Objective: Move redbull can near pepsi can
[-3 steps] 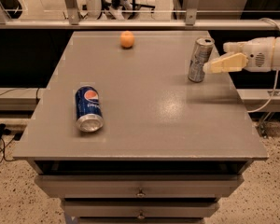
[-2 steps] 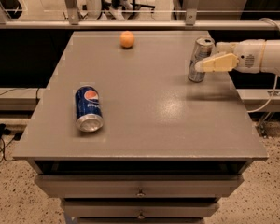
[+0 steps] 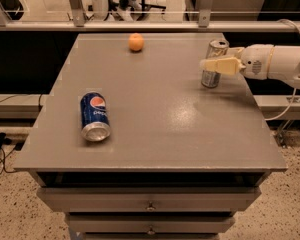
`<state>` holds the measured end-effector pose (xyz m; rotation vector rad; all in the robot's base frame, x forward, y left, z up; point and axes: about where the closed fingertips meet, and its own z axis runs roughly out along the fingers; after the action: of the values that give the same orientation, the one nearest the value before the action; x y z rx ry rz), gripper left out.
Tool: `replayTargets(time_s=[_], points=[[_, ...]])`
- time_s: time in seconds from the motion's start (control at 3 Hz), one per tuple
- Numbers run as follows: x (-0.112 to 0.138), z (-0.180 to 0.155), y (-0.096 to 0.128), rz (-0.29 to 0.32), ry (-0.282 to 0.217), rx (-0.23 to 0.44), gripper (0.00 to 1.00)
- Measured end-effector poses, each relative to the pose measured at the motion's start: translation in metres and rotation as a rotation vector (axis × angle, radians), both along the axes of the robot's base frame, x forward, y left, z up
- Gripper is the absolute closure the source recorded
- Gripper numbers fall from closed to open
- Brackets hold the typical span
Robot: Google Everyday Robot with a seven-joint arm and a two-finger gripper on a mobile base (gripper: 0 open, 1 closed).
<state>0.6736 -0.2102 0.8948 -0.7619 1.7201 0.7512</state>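
The redbull can (image 3: 210,78), slim and silver, stands upright near the right edge of the grey table (image 3: 155,134). My gripper (image 3: 208,64) reaches in from the right at the can's mid-height, and its cream-coloured tip crosses in front of the can's middle. The white arm (image 3: 275,63) extends off to the right. The pepsi can (image 3: 94,116), dark blue with the round logo, lies on its side at the left of the table, silver end toward the front. It is far from the redbull can.
An orange ball (image 3: 135,42) sits near the table's back edge, left of the redbull can. A metal rail (image 3: 140,26) runs behind the table. Drawers (image 3: 150,204) are below the front edge. A cable (image 3: 282,109) hangs at the right.
My gripper has moved left, from just right of the redbull can to around its middle. The redbull can, pepsi can and orange ball have stayed in place.
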Motion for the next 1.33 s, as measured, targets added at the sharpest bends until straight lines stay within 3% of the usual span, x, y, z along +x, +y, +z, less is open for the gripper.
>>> replayTargets(time_s=[0.33, 0.67, 1.0, 1.33], points=[[0.000, 0.024, -0.003, -0.012, -0.034, 0.013, 0.65], [0.001, 0.025, 0.000, -0.008, -0.036, 0.015, 0.88], [0.001, 0.025, 0.002, -0.004, -0.035, 0.016, 1.00], [-0.018, 0.025, 0.044, 0.103, -0.019, 0.031, 1.00]])
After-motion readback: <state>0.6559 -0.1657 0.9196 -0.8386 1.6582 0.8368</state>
